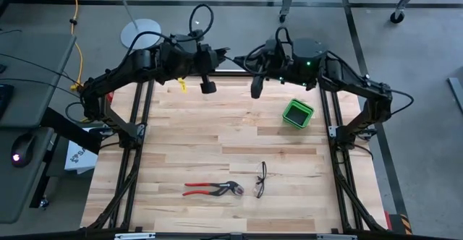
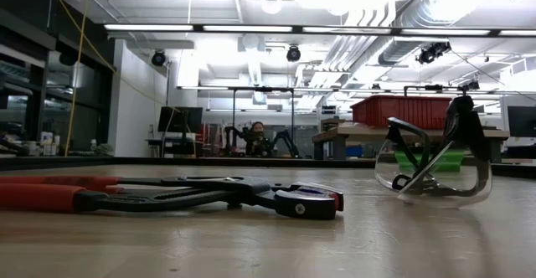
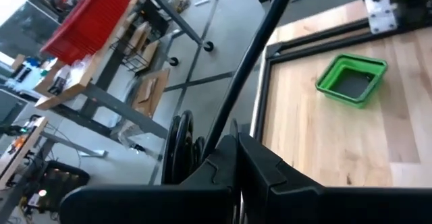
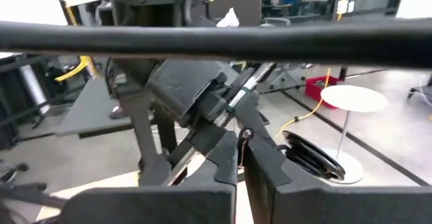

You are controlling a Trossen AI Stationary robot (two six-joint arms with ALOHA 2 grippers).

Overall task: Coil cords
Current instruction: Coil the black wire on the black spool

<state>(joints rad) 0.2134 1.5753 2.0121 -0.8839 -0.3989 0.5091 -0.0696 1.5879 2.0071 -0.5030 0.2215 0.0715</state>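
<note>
No thin black cord shows on the table point(image 1: 231, 139) in any view. My left gripper point(image 1: 207, 87) hangs shut above the table's far edge, left of centre. Its fingers also show closed in the left wrist view point(image 3: 236, 158). My right gripper point(image 1: 256, 90) hangs shut beside it, right of centre, and also shows in the right wrist view point(image 4: 241, 162). Thin black loops show beside the fingers in the left wrist view point(image 3: 179, 150) and in the right wrist view point(image 4: 312, 158). I cannot tell what these loops are or whether a gripper touches them.
Red-handled pliers point(image 1: 213, 189) and black-framed safety glasses point(image 1: 260, 179) lie near the table's front edge. A green square container point(image 1: 297, 113) stands at the back right. A yellow cable point(image 1: 74, 23) hangs off the table's far left. A person sits in the room behind point(image 2: 256, 136).
</note>
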